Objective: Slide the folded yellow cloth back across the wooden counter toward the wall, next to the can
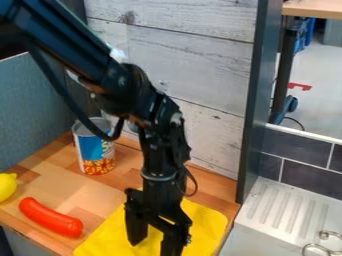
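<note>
Wooden counter w/ flat yellow fabric cloth at 6 o'clock, under black two-finger gripper, spread, empty. Looks light n floppy tbh, prob best pinched at 3 o'clock edge.

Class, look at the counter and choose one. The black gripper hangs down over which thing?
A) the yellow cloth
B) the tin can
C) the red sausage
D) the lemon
A: the gripper, its fingers apart, hangs down over the yellow cloth.
</note>
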Motion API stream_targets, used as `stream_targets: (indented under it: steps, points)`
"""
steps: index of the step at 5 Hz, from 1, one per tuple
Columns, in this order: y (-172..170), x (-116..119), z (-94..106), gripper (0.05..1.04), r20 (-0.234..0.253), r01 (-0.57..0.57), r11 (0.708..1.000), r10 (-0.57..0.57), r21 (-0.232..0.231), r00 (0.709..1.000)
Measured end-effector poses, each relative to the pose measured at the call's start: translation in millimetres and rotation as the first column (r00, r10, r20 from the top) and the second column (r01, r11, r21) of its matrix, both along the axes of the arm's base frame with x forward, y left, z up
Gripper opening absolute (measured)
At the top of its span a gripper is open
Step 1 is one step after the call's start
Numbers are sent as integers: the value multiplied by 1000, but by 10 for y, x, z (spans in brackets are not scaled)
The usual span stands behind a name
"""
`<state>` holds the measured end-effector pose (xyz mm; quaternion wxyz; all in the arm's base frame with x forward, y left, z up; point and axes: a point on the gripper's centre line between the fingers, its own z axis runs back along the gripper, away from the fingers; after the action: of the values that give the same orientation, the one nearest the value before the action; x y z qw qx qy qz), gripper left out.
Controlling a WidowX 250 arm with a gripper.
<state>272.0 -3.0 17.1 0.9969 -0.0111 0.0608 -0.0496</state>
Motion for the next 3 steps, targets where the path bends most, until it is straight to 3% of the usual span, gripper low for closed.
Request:
stream_targets:
  steps: [1,3]
  points:
    - [-23,21,-141,1001,-23,-11,1000,11,-10,1000]
    - [29,300,-161,1001,0,-42,999,42,-11,999]
